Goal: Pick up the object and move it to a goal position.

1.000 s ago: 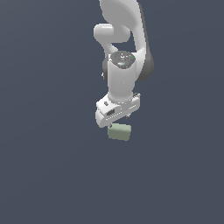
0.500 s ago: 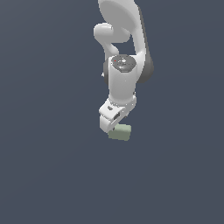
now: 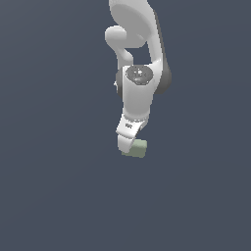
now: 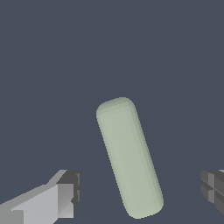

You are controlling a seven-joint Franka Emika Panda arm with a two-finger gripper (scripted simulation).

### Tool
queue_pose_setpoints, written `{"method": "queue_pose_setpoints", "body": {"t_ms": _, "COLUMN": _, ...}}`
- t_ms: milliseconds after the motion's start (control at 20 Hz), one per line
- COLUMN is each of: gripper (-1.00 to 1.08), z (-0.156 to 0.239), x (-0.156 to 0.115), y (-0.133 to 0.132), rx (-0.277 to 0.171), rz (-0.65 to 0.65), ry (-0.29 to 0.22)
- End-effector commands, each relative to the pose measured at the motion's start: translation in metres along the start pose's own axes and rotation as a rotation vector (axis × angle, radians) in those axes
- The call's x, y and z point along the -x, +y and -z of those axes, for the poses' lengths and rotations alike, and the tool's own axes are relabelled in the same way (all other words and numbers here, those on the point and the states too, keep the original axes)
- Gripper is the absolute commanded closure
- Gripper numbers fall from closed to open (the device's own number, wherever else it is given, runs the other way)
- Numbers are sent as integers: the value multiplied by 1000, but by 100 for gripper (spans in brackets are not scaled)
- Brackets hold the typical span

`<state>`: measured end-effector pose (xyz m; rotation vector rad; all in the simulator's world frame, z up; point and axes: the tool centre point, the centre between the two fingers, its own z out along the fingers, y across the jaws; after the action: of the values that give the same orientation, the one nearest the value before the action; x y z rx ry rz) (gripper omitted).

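Note:
The object, a pale sage-green block with rounded edges [image 3: 137, 148], lies on the dark grey floor. In the exterior view the white gripper [image 3: 128, 144] is right above it and covers part of it. In the wrist view the block [image 4: 129, 157] lies long and slightly tilted between the two fingers [image 4: 65, 194], which stand wide apart on either side without touching it. The gripper [image 4: 140, 192] is open and holds nothing.
The white arm [image 3: 139, 59] rises from the gripper to the top of the exterior view. The plain dark grey surface [image 3: 59, 171] surrounds the block on all sides. No other objects show.
The wrist has turned about its axis, so the gripper now shows edge-on in the exterior view, and it has come down closer to the block. The block has not moved.

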<state>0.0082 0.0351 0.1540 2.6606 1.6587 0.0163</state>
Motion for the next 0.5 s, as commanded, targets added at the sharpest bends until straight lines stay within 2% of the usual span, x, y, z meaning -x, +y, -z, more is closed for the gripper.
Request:
{"method": "queue_pose_setpoints", "body": {"t_ms": 0, "gripper": -92, "z": -2, "x": -1, "y": 0, "rx": -3, "rz": 70, "ry": -1}}
{"method": "queue_pose_setpoints", "body": {"t_ms": 450, "gripper": -92, "z": -7, "x": -2, "y": -2, "rx": -9, "rz": 244, "ry": -4}}
